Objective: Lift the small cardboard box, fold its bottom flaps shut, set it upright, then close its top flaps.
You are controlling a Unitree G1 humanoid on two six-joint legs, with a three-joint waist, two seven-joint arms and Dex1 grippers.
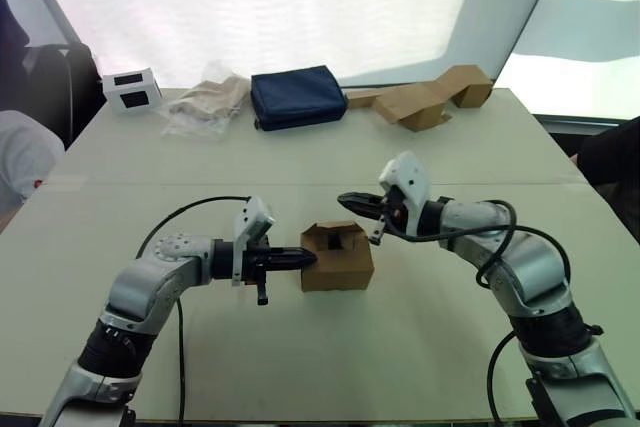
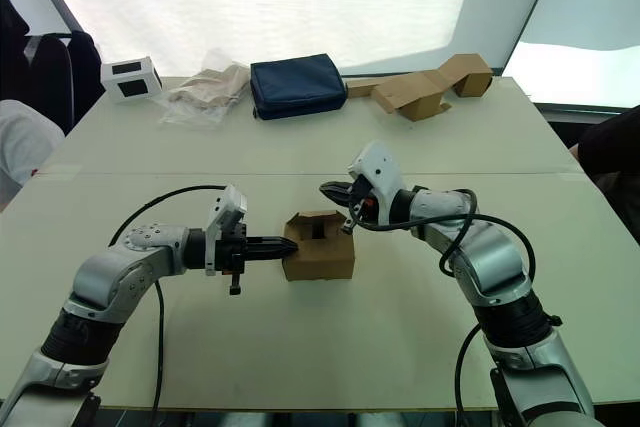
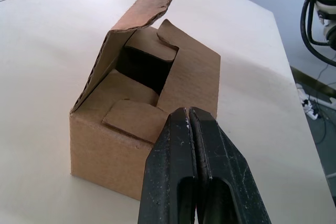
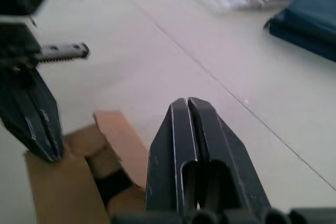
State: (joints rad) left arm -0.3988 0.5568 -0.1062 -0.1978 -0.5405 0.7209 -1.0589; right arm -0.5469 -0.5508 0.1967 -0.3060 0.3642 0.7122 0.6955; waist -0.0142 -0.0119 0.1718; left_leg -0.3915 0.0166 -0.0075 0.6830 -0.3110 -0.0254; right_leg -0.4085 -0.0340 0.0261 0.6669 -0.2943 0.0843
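The small cardboard box (image 1: 337, 257) stands upright on the white table, plain brown, in the middle between my arms. Its top flaps (image 3: 144, 10) are partly open: one stands raised at the far side, others lie folded inward around a dark gap. My left gripper (image 1: 306, 258) is shut, its tips against the box's left side near the top edge. My right gripper (image 1: 343, 198) is shut and hovers just above and behind the box's far edge, apart from it.
Along the table's far edge lie a small white box with black panels (image 1: 132, 90), a crumpled plastic bag (image 1: 207, 100), a dark blue pouch (image 1: 297, 96) and larger folded cardboard pieces (image 1: 432, 97). A seam (image 1: 200, 184) crosses the table behind the box.
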